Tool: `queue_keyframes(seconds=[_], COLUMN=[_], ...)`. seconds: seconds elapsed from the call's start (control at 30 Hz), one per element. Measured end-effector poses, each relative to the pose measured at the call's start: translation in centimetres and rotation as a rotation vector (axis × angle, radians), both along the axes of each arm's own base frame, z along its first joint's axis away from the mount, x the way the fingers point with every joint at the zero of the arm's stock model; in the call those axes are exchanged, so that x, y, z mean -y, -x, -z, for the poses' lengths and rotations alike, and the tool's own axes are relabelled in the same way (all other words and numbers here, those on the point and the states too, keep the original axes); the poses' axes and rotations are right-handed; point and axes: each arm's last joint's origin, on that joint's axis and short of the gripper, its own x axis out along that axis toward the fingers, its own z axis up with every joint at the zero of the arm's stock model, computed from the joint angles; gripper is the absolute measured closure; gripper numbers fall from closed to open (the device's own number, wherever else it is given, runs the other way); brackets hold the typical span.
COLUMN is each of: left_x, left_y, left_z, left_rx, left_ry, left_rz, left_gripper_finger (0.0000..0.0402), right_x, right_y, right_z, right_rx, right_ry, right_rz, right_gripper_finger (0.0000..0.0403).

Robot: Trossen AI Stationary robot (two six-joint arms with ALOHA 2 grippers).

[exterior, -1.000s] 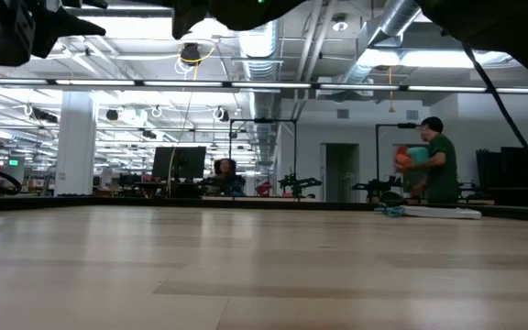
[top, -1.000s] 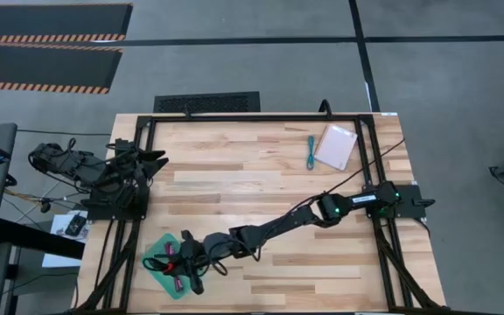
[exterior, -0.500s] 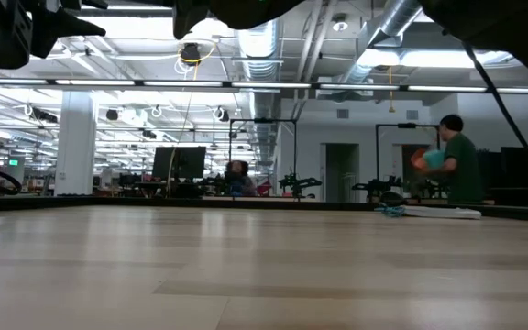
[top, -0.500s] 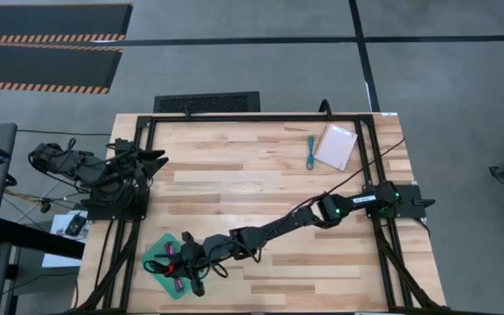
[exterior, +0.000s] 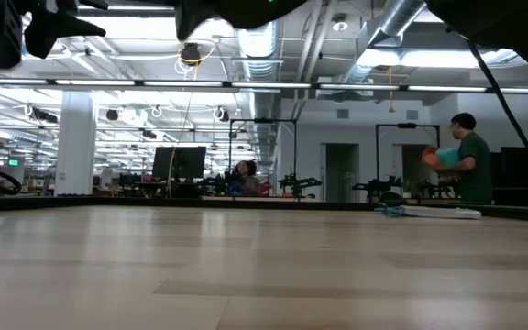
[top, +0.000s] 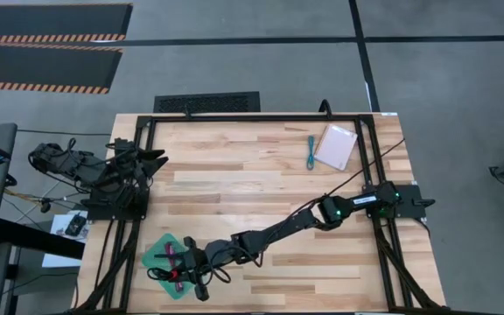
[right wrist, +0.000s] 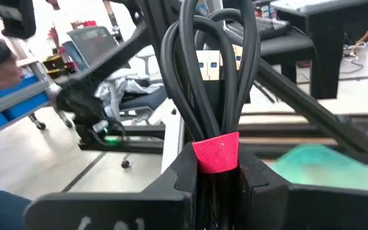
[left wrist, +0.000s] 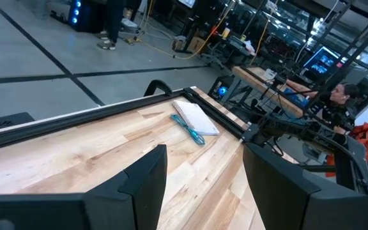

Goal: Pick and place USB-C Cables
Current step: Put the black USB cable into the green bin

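between the right tool's (right wrist: 217,176) clenched fingers, looped black cable (right wrist: 213,76), red band, upright, left tool (left wrist: 200,185) released

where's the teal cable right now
In the high view the thin teal USB-C cable lies on the wooden table's far right part, just left of the flat white-pink packet, away from both arms.

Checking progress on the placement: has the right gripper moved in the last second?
Yes. In the high view the right gripper, shut on a black cable, has shifted toward the table's near edge, farther over the green mat.
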Motion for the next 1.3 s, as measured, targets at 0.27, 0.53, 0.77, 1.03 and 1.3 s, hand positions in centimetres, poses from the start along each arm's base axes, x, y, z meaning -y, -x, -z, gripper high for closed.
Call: queue_keyframes(seconds=[0.27, 0.53, 0.77, 1.03, 1.3], left_x=[0.0, 0.0, 0.0, 0.0, 0.0], left_y=[0.0, 0.0, 0.0, 0.0, 0.0], left_z=[0.0, 0.0, 0.0, 0.0, 0.1], left_rx=[0.0, 0.0, 0.0, -0.001, -0.009], left_ry=[0.0, 0.0, 0.0, 0.002, -0.001], left_rz=[-0.001, -0.001, -0.001, 0.0, 0.001], left_gripper_finger=[0.0207, 0.0207, 0.0207, 0.0207, 0.0207], right_x=[0.2, 0.6, 0.6, 1.1, 1.8], right_y=[0.2, 0.0, -0.2, -0.4, -0.6], right_z=[1.1, 1.6, 3.7, 4.6, 5.0], right_rx=[0.021, -0.019, -0.007, -0.019, -0.072], right_ry=[-0.008, 0.033, 0.007, -0.005, -0.021], right_rz=[0.004, 0.008, 0.005, 0.014, 0.029], right_gripper_finger=[0.0348, 0.0348, 0.0348, 0.0348, 0.0338])
